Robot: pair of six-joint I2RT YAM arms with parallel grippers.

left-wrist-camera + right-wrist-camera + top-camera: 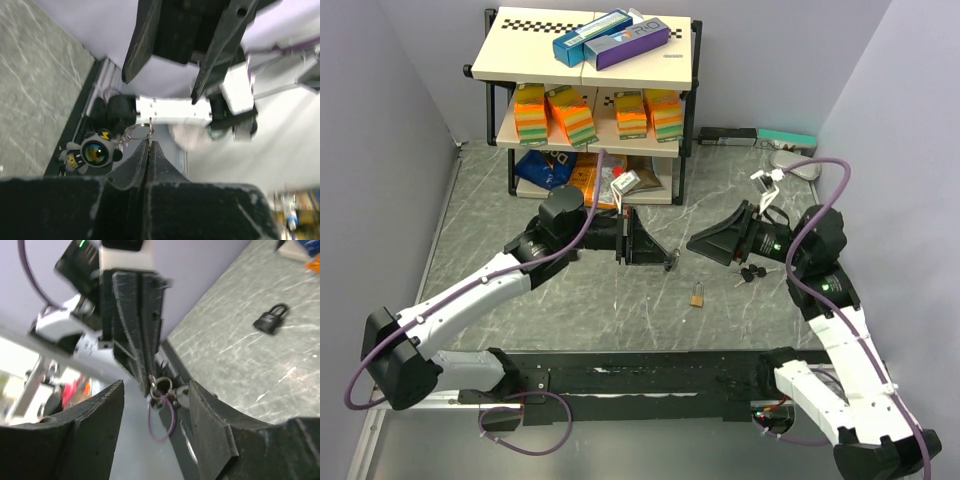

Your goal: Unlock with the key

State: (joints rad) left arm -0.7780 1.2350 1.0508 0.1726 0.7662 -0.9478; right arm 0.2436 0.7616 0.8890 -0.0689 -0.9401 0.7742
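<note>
Key [149,131] hangs pinched in the left gripper [668,258] near the padlock [698,297], which the partly open right gripper [712,245] should probably steady next.

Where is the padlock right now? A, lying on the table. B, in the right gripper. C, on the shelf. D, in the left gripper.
A: the padlock lies on the table in the top view, with nothing gripping it.
</note>
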